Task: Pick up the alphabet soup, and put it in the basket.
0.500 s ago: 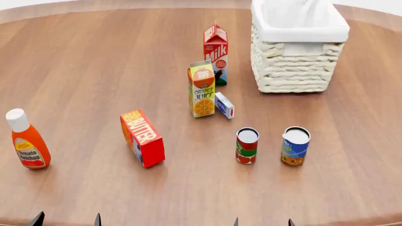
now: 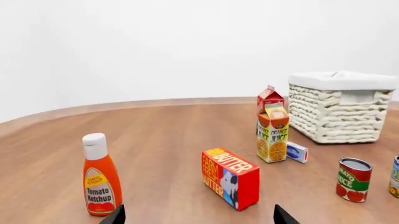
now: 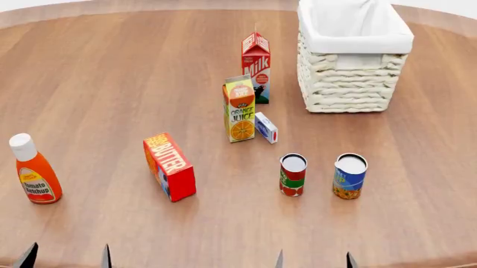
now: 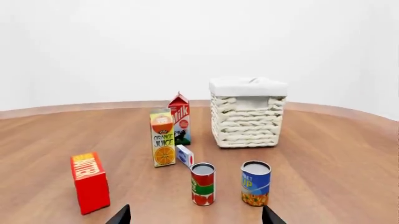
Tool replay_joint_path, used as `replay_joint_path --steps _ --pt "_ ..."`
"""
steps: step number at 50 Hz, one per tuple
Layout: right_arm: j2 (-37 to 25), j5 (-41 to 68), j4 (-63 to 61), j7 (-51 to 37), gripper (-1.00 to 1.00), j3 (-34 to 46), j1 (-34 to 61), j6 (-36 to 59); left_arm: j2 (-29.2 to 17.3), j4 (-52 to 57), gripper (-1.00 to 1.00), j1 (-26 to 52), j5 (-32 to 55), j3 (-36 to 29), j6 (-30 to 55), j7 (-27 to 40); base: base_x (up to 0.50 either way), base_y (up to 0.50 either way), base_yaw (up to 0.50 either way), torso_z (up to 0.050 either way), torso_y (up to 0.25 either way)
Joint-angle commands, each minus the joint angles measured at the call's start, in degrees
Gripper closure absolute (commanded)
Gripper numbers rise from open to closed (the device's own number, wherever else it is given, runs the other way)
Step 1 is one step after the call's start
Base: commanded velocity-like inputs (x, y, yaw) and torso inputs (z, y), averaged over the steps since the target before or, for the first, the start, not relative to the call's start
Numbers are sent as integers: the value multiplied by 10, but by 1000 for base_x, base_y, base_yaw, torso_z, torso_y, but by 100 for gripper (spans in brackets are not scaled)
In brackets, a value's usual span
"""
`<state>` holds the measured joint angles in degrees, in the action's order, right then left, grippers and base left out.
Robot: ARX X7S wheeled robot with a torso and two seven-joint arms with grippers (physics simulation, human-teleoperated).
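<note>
The alphabet soup [image 3: 349,176] is a small can with a silver top and blue label, standing upright on the table to the right of a red-and-green can [image 3: 293,175]. The right wrist view has the alphabet soup [image 4: 255,183] ahead of my right gripper [image 4: 196,217], slightly to one side. The cream wicker basket [image 3: 354,78] with a white liner stands at the far right. My right gripper [image 3: 314,261] is open at the near edge, short of the cans. My left gripper [image 3: 67,259] is open too, with nothing between its fingers. The alphabet soup [image 2: 395,177] barely shows in the left wrist view.
A red butter box [image 3: 170,166] lies left of centre, and a ketchup bottle [image 3: 33,177] stands far left. An orange juice carton [image 3: 239,109], a milk carton [image 3: 256,67] and a small blue-and-white box [image 3: 266,127] cluster left of the basket.
The head view has shifted slightly. The left fingertips now show a little further left and higher. Nothing on the table has moved.
</note>
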<state>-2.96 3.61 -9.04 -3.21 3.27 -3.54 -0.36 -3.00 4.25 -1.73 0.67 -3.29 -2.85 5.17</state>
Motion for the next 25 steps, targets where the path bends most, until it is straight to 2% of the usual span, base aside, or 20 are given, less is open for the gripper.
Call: replay_joint_path --steps 1,10,25 --pt "-15 18 -81 -14 -100 9 -37 -5 -15 49 -100 -29 -7 -10 -37 27 0 0 0 0 0" --pt "-26 40 -119 -26 -100 -5 -60 -19 -27 94 -100 -62 -4 -5 -66 42 0 0 0 0 0" --pt "-37 74 -121 -46 -100 -25 -61 -24 -40 105 -100 -71 14 9 -75 66 0 0 0 0 0"
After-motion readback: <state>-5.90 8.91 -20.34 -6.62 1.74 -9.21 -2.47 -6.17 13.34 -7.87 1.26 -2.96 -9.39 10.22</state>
